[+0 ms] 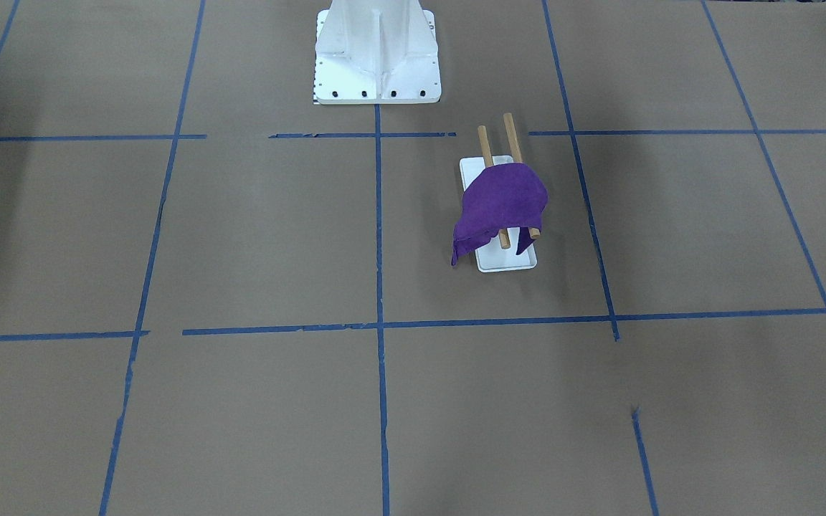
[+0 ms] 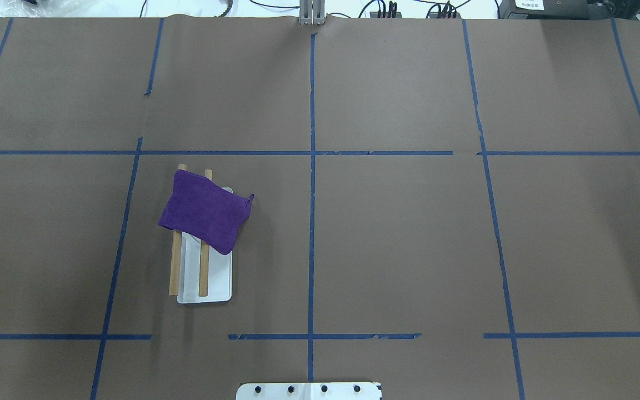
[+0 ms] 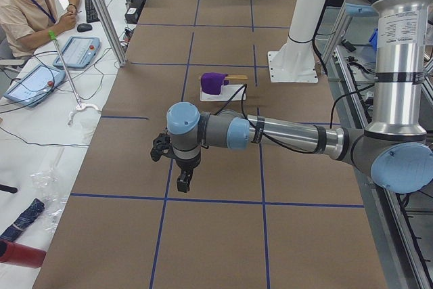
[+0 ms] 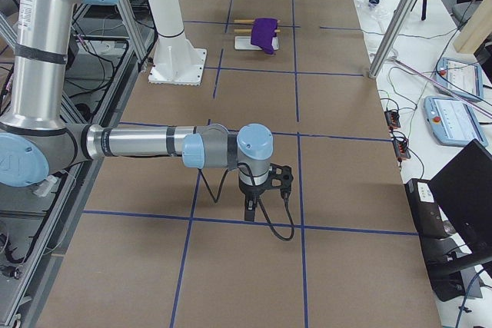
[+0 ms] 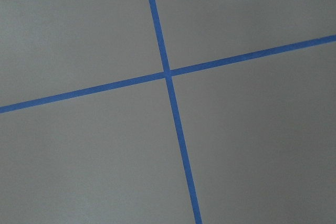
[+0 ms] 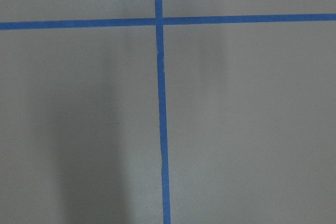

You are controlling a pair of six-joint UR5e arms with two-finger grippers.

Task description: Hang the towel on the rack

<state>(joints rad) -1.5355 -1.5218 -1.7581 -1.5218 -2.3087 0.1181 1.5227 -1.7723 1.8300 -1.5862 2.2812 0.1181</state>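
The left end effector (image 3: 183, 182) hangs over the tabletop (image 2: 409, 250) near its left edge and points down. It shows only in a side view, so I cannot tell if its fingers are spread or pressed together. I see nothing in it. Its own camera sees only brown paper and two crossing blue tape lines (image 5: 168, 74).

Next comes the rack (image 2: 220, 278). It stands on the left half of the tabletop, between the left edge and the middle, and closer to the robot's edge than to the far edge. Its two wooden dowels (image 2: 174, 266) lie side by side. Their long way runs from the robot's edge toward the far edge. The purple towel (image 2: 204, 214) lies over both dowels at their far ends. It sits a bit crooked, and more of it hangs down on the side that faces the middle of the tabletop. I think the hanging is done.

The right end effector (image 4: 250, 209) hangs near the right edge and points down too. I cannot tell if its fingers are spread or pressed together.

The towel lies toward the middle from the left end effector, well apart from it. It is much farther from the right one, so the left arm is nearer. If the towel needs a tidy, I think that arm should do it.
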